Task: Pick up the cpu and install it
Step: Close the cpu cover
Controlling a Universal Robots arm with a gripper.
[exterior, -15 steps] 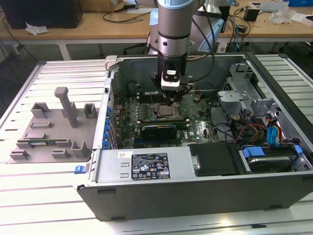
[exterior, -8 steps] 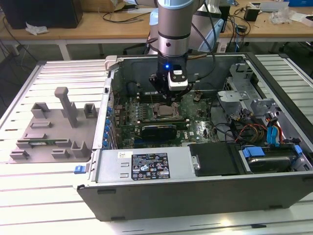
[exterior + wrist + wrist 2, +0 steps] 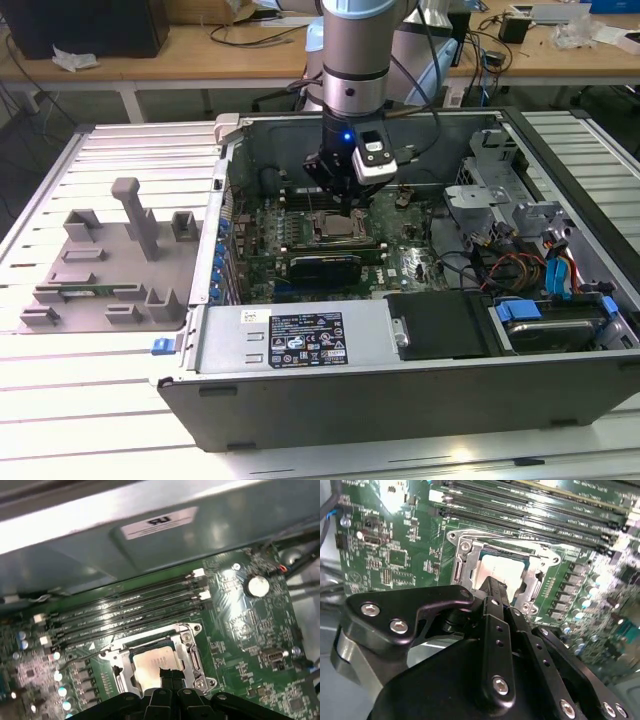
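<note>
I hang low inside the open computer case (image 3: 400, 400), over the motherboard (image 3: 240, 620). My gripper (image 3: 167, 676) has its fingers drawn together with nothing between them, the tips over the near edge of the cpu (image 3: 150, 661); I cannot tell whether they touch it.

The danger, as I judge it, is a sideways nudge or a hard press. Either could knock the metal socket frame (image 3: 192, 650), tilt the chip, and bend the contacts beneath.

The cpu lies flat within that frame, beside the memory slots (image 3: 125, 615). It is a small square with a pale, shiny silver top and a thin rim, and it looks level.
</note>
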